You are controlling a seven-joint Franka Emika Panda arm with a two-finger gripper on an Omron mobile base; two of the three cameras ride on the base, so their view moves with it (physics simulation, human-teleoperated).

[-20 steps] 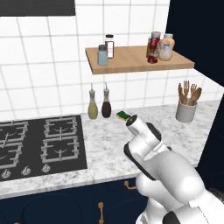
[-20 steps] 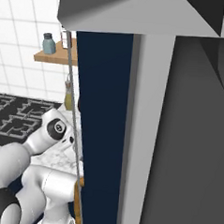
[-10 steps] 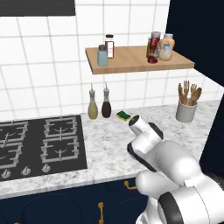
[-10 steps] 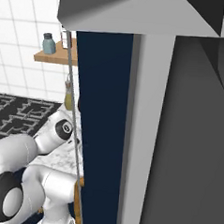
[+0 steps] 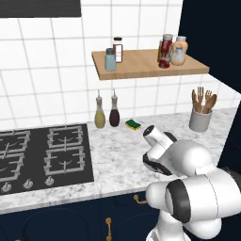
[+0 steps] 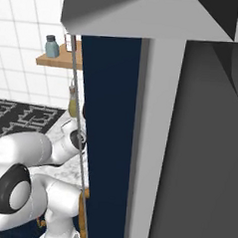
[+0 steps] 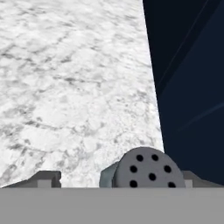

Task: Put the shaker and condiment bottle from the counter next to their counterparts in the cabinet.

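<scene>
The shaker's light grey cap [image 7: 148, 169] with its holes sits at the bottom of the hand view, low over the marbled counter [image 7: 74, 78]. My gripper [image 7: 122, 177] is open around it. The left fingertip [image 7: 47, 177] stands well apart from the cap and the right fingertip [image 7: 197, 177] is close beside it. In the left base view the folded arm hides the hand. The red condiment bottle [image 5: 166, 51] stands on the wooden shelf [image 5: 141, 63] next to the pale orange-topped bottle [image 5: 179, 51]. The dark-capped shaker [image 5: 110, 60] stands at the shelf's left end.
On the counter [image 5: 117, 155], an oil bottle [image 5: 100, 116], a dark sauce bottle [image 5: 114, 114] and a green-yellow sponge [image 5: 133, 124] stand by the wall. A utensil pot [image 5: 199, 114] is at the right, the black hob [image 5: 42, 153] at the left. A dark blue panel [image 7: 192, 78] rises right of the hand.
The arm has folded back toward the base and sunk lower over the counter, uncovering the sponge. The shelf and bottles have not moved.
</scene>
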